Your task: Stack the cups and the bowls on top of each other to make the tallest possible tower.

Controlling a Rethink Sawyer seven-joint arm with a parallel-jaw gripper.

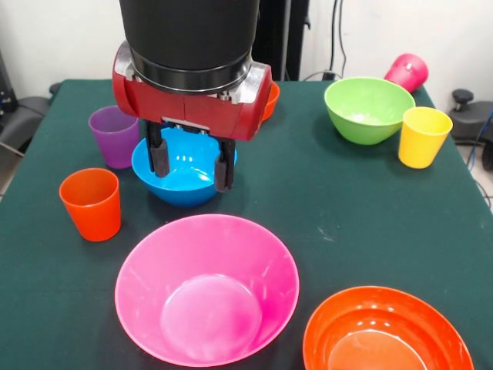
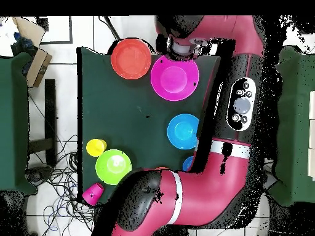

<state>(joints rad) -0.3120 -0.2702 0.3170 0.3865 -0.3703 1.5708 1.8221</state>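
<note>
My gripper [image 1: 191,163] hangs open high over the very large pink bowl, its two black fingers [image 1: 158,158] spread and holding nothing. The purple cup [image 1: 114,135] and orange cup [image 1: 91,203] stand left of the medium blue bowl. The very large pink bowl [image 1: 206,289] and large orange bowl [image 1: 385,333] sit at the near edge. The lime green bowl [image 1: 368,108], the yellow cup [image 1: 424,136] and the magenta cup [image 1: 407,72], which lies on its side, are at the far right. A small orange bowl [image 1: 270,100] peeks from behind the arm. A small blue bowl [image 2: 187,163] shows in the overhead view only.
The dark green table [image 1: 308,193] has open cloth between the blue and green bowls. In the overhead view the red arm [image 2: 237,104] covers the table's right side, and cables lie on the floor [image 2: 61,178] on the left.
</note>
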